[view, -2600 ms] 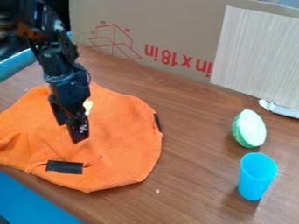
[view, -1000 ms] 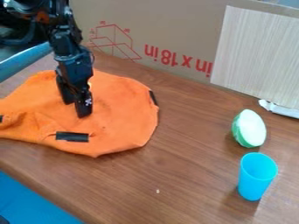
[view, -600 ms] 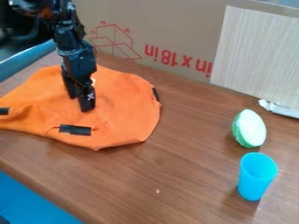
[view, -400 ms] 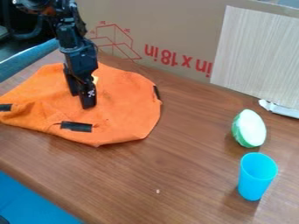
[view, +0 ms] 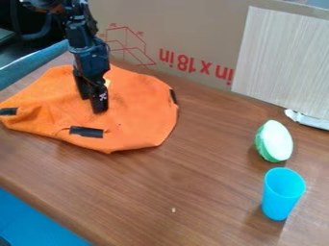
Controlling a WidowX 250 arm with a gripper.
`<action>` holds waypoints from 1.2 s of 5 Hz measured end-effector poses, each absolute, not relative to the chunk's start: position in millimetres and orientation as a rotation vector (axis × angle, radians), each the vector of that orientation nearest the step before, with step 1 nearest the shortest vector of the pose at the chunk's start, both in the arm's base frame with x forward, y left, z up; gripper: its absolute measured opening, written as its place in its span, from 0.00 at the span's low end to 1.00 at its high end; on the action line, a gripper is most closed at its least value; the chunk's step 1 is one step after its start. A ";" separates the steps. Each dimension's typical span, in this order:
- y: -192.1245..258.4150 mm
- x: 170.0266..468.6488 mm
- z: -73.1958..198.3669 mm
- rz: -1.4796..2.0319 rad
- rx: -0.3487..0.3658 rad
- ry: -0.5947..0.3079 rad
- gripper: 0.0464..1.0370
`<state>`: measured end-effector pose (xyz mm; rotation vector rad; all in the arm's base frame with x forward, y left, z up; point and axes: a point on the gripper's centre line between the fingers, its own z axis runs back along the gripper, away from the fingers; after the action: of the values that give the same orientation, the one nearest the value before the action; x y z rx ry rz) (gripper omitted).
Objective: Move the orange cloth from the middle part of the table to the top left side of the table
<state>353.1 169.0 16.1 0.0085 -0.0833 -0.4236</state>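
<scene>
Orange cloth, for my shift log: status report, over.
Gripper low over cloth. Cloth spread, creased, on table's left part. Cup and green-and-white piece apart, to the right; neither seems in the way.

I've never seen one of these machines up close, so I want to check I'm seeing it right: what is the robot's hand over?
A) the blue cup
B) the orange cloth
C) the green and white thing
B: the hand is over the orange cloth, well to the left of the blue cup in the picture.
</scene>
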 end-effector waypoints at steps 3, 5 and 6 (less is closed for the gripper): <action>162.7 372.8 21.0 -0.442 0.062 -0.083 0.96; 154.8 361.6 44.4 -0.430 0.044 0.063 0.96; 149.6 358.5 76.4 -0.444 0.061 0.092 0.96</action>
<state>358.5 149.6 76.4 0.0614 0.0916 -0.4438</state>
